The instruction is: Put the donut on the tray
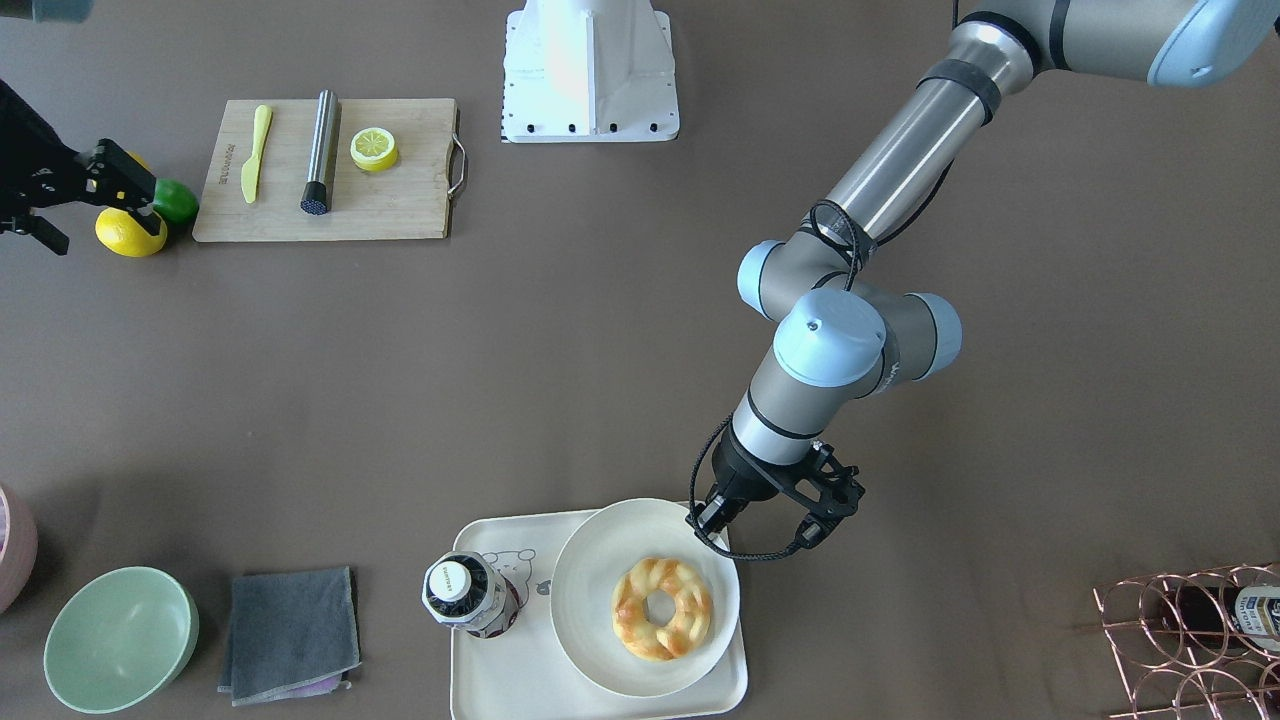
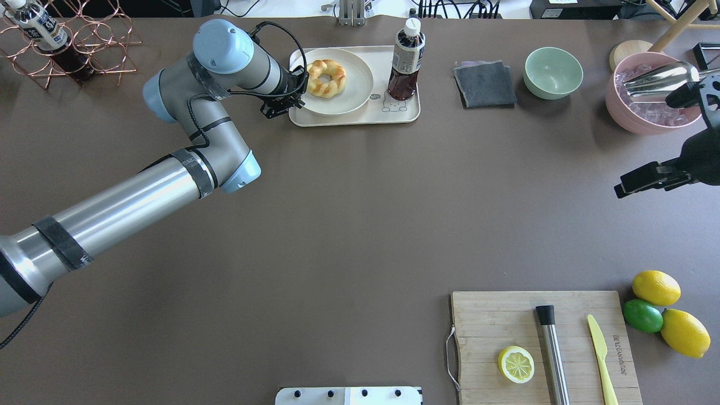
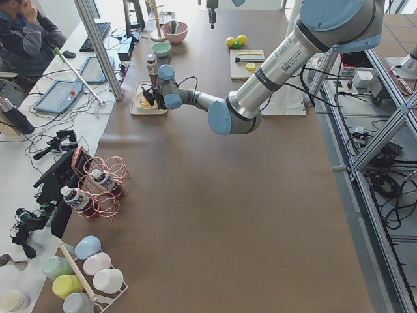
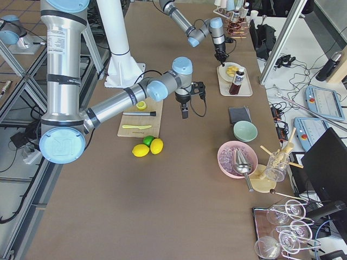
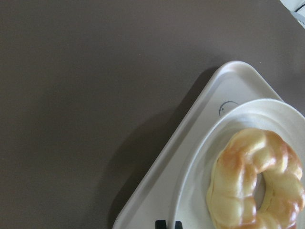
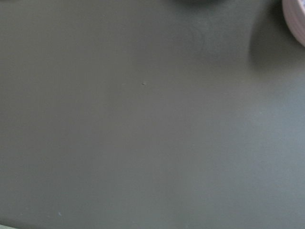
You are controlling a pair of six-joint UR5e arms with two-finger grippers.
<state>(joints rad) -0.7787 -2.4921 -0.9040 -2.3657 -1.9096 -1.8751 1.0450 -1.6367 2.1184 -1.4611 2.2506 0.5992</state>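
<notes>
The donut (image 1: 662, 608), a golden twisted ring, lies on a round white plate (image 1: 590, 590) that sits on the cream tray (image 1: 500, 670). It also shows in the overhead view (image 2: 325, 77) and in the left wrist view (image 5: 255, 181). My left gripper (image 1: 708, 522) hangs over the plate's rim beside the donut, apart from it, with its jaws closed on the rim. Its fingertips (image 5: 162, 224) show at the bottom edge of the wrist view. My right gripper (image 2: 621, 190) hovers far away at the table's other end, is wide open and holds nothing.
A dark drink bottle (image 1: 468, 596) stands on the tray next to the plate. A grey cloth (image 1: 290, 632) and a green bowl (image 1: 120, 638) lie beside the tray. A copper wire rack (image 1: 1195, 640) is on the other side. The cutting board (image 1: 330, 170) is far off.
</notes>
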